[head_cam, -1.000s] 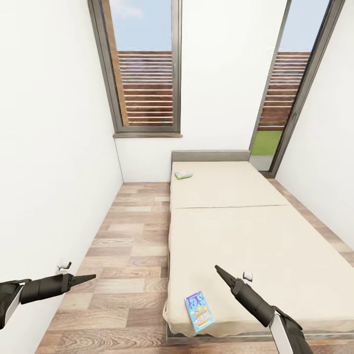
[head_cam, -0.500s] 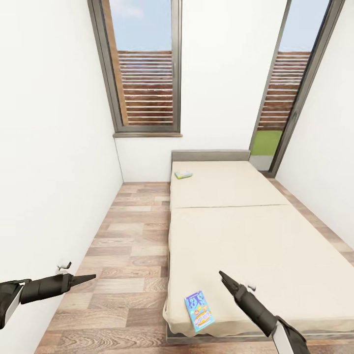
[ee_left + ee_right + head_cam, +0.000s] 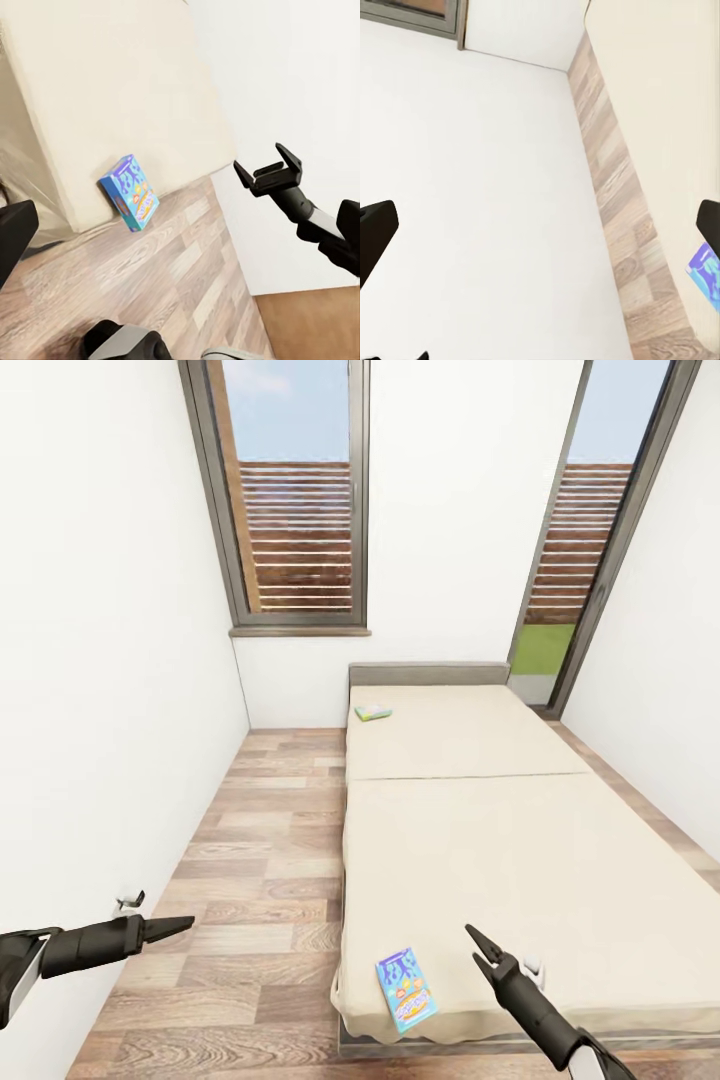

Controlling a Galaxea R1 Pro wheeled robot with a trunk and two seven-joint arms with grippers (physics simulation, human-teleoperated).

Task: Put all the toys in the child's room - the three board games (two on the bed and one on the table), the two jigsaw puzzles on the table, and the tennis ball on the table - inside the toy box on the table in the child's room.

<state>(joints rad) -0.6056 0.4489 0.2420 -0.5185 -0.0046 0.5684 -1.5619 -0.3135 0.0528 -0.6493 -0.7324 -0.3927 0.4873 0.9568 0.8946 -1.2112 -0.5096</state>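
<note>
Your right gripper hangs over the near end of the bed, fingers spread and holding nothing; the left wrist view shows the same jaws parted around air. Over the last second it has dropped lower and slid right in the head view, so it now sits beside the light-blue board game instead of above and beyond it. The background barely moves, so that's mostly arm, not base.

Your left gripper is out over the wood floor near the left wall. In the head view its fingers look pressed to a point, but the left wrist view shows two dark fingers spread wide, one at each side edge, so it's open. It hasn't moved.

The light-blue board game lies flat on the mattress at the near left corner, by the bed's edge, just beside your right fingertips but not touched. The second board game lies at the far end by the headboard, well apart from both arms.

My read: you're lining up a first pick on the near game. A thin flat box on soft bedding probably needs a low approach from the edge. Nothing is collected yet.
</note>
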